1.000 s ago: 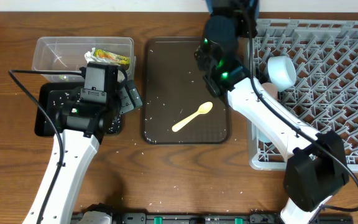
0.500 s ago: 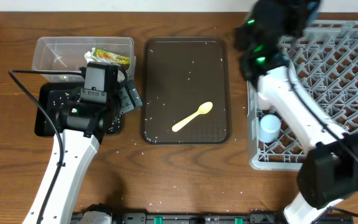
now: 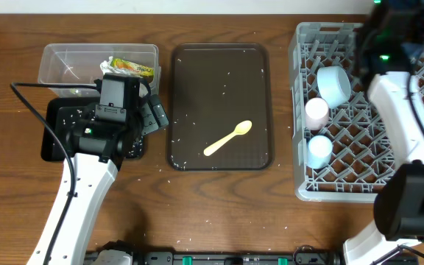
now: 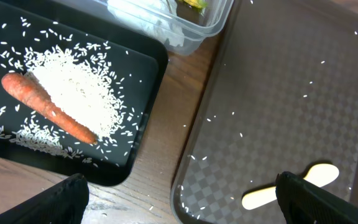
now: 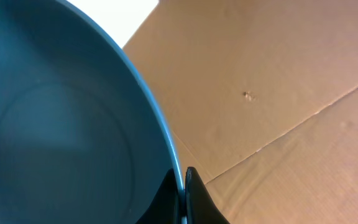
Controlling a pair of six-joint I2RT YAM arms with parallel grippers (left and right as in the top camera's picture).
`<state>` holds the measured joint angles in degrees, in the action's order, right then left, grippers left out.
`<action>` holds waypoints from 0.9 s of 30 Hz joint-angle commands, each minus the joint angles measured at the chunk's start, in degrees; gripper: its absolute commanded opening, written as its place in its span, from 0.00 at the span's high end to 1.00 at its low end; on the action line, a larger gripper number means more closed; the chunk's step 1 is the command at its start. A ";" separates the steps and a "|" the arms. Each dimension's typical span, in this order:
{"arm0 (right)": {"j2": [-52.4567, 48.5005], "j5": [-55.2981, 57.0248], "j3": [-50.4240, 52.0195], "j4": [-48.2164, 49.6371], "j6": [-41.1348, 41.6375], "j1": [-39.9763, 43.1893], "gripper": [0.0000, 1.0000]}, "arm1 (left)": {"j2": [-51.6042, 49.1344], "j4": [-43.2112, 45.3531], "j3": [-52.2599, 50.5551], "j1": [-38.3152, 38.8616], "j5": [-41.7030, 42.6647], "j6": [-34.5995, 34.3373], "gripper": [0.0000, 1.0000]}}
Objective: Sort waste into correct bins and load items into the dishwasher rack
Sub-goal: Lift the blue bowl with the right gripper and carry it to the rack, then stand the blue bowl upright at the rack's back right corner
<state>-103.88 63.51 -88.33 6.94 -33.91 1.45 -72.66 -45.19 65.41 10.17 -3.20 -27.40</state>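
The left end effector (image 4: 180,190) hangs spread wide. Ahead-left of it the black tray (image 4: 149,74) holds the carrot piece (image 4: 48,109) on heaped rice (image 4: 82,87), and the clear tub (image 4: 210,31) beyond holds tissue (image 4: 145,22). Only the right wrist view shows the right end effector (image 5: 183,186) pinching the rim of the dark-blue bowl (image 5: 61,124). Overhead, the rack (image 3: 298,110) near it carries a small white bowl (image 3: 335,85), pink cup (image 3: 316,110) and light-blue cup (image 3: 319,149); the yellow spoon (image 3: 228,138) lies on the brown tray (image 3: 197,73).
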 commanded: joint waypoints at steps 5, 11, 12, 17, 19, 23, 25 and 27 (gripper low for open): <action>1.38 -16.94 -0.35 -9.94 2.25 7.72 0.99 | -0.22 -0.22 0.46 -0.24 -0.50 -0.35 0.02; 1.27 -23.15 -0.35 -12.35 -2.91 11.65 0.99 | -0.22 -0.22 0.46 -0.24 -0.50 -0.33 0.02; 1.27 -23.47 -0.35 -11.89 -4.26 12.11 0.99 | -0.22 -0.22 0.46 -0.24 -0.50 -0.33 0.02; 1.11 -27.56 -0.35 -10.88 -11.32 14.23 0.99 | -0.22 -0.22 0.46 -0.24 -0.48 -0.35 0.02; 0.66 -28.48 -0.35 -10.34 -12.52 14.75 0.98 | -0.22 -0.22 0.46 -0.24 -0.50 -0.33 0.02; -0.11 -29.68 -0.35 -10.36 -12.92 14.36 0.98 | -0.22 -0.22 0.46 -0.24 -0.50 -0.33 0.02; -0.33 -29.94 -0.35 -10.36 -12.92 13.75 0.98 | -0.22 -0.22 0.46 -0.24 -0.50 -0.33 0.02; -0.57 -29.90 -0.35 -10.14 -12.96 13.07 0.98 | -0.22 -0.22 0.46 -0.24 -0.48 -0.33 0.02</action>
<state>-103.90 34.76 -88.33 -3.75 -45.80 15.53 -72.66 -45.21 65.41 10.17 -3.20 -27.40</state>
